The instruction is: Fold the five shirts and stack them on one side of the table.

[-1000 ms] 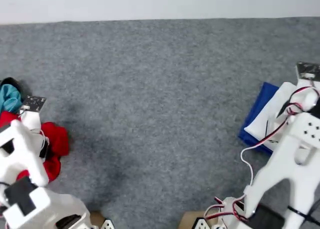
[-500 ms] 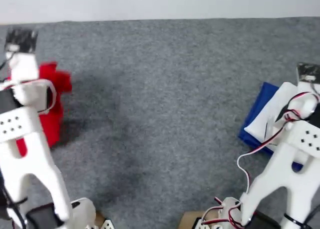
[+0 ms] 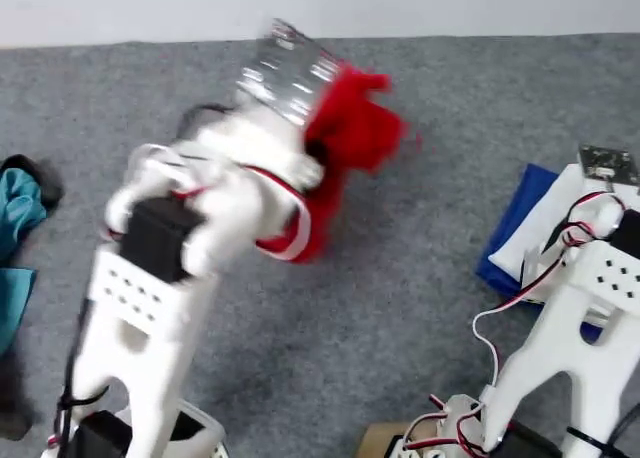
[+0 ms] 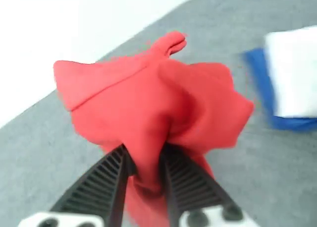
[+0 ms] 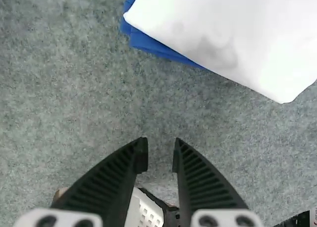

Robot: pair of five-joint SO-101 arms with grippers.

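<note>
Left gripper (image 4: 144,156), clamped on the red shirt (image 3: 352,136), has carried it from 9 o'clock to near 12, ready for folding; right gripper (image 5: 159,148), narrow and empty, waits beside the 3 o'clock folded stack (image 3: 540,226).

The grey surface (image 3: 440,98) carries a folded blue shirt (image 3: 510,228) at right and a teal shirt (image 3: 15,213) at far left.

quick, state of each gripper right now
left gripper: shut on the red shirt, held up off the table.
right gripper: slightly open, holding nothing.
</note>
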